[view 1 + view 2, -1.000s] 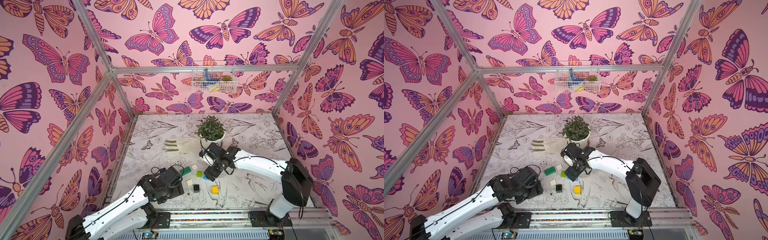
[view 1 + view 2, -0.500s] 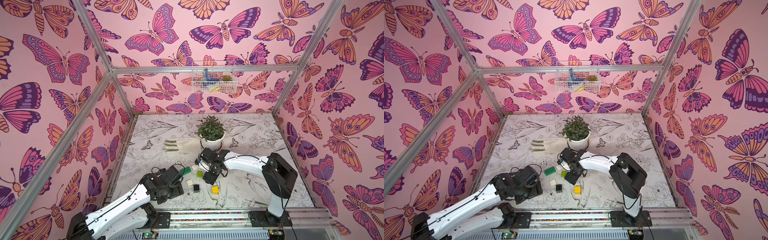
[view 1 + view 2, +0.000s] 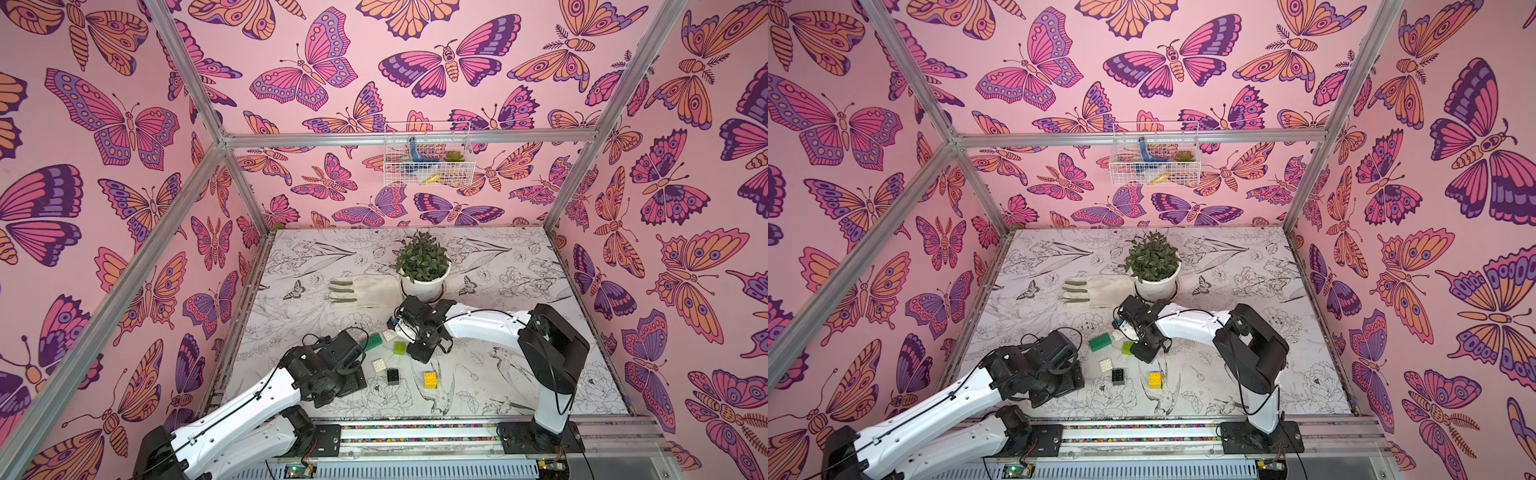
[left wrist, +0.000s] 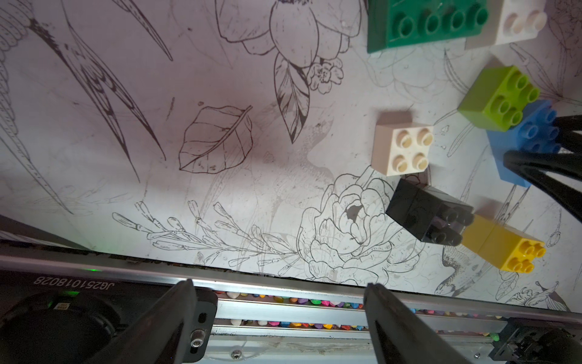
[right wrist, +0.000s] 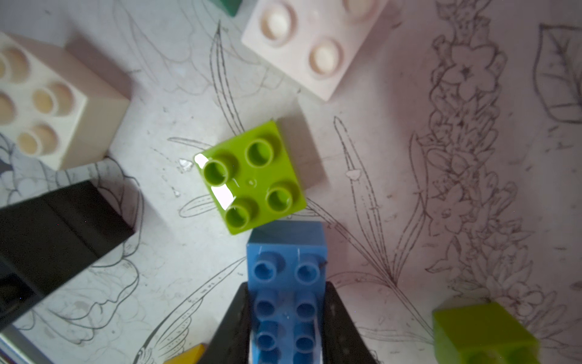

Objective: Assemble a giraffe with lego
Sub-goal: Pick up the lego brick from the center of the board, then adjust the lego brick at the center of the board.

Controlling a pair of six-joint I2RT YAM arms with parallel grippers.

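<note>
The left gripper (image 4: pixel 277 302) hangs over bare desk (image 4: pixel 94 141) near the front edge. Its jaws are spread wide and hold nothing, and the bricks all lie off to its right, well clear of it.

Nearest it in a top view is the long green brick (image 3: pixel 372 341). In front of that are a white brick (image 3: pixel 378 365) and a black brick (image 3: pixel 393 375), close together but apart. Further right sit a second white brick (image 3: pixel 390 335) and a lime brick (image 3: pixel 400 347). Next comes the right gripper (image 3: pixel 419 353), with a yellow brick (image 3: pixel 430 379) alone in front of it. No giraffe stands yet.

The right wrist view shows the grip. The right gripper is closed on the long blue brick (image 5: pixel 286 283), one finger (image 5: pixel 234 327) flat on each long side, at the end away from the lime brick. The blue brick's free end lies just beside the lime brick's corner; whether they touch I cannot tell. The brick looks level, studs up, and seems to rest on the desk or barely above it. Another lime brick (image 5: pixel 482 334) lies apart on the other side.

These bricks should be light, hard and stiff, so a firm squeeze will not hurt them, but their smooth sides are likely slippery. The flat long sides are the right place to hold, since that leaves the studs and underside free. Held near one end, the blue brick may tip when pressed onto other bricks.
</note>
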